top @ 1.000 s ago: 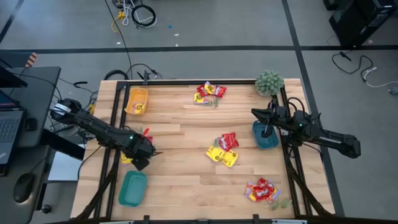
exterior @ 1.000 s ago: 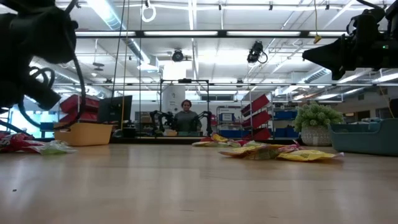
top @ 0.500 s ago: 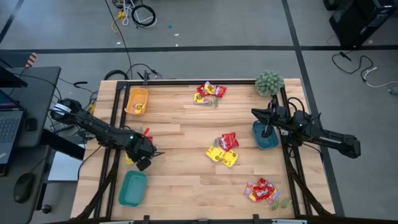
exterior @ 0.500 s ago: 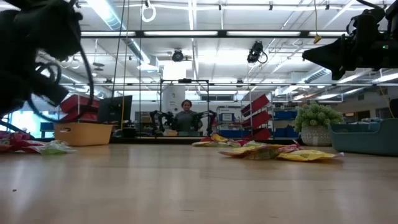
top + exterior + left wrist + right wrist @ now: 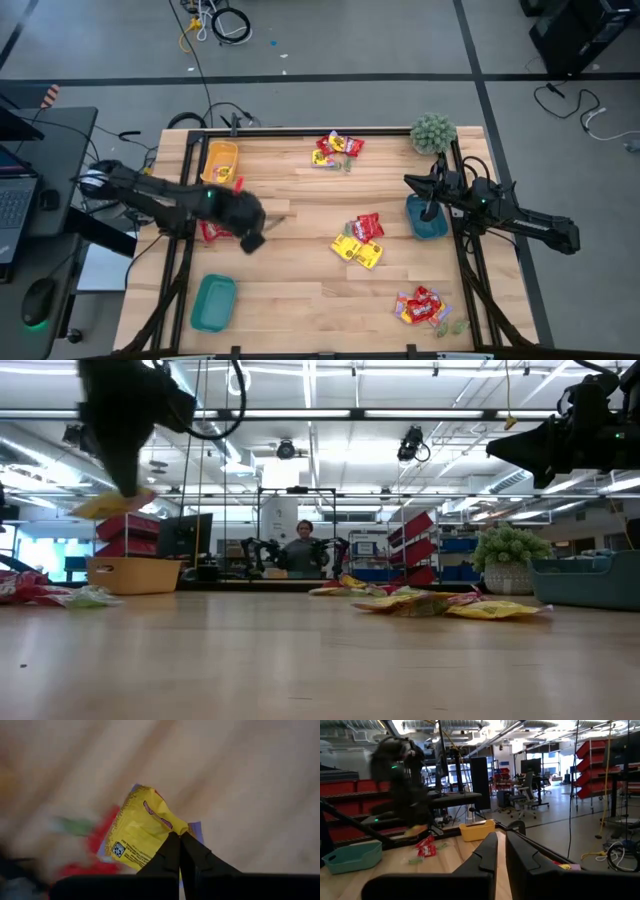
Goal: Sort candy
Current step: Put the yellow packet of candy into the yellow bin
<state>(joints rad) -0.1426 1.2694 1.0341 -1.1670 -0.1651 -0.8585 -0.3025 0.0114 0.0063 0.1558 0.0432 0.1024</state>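
While the left gripper carries one yellow packet above the counter, its jaws pinch the packet's corner.
It is held high, likely bound for the yellow tray; three trays wait, yellow, teal tray and blue tray. Four candy heaps remain. The right gripper hangs over the blue tray, jaws pressed together, empty.

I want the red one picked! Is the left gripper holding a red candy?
No, the left gripper is pinching a yellow packet.
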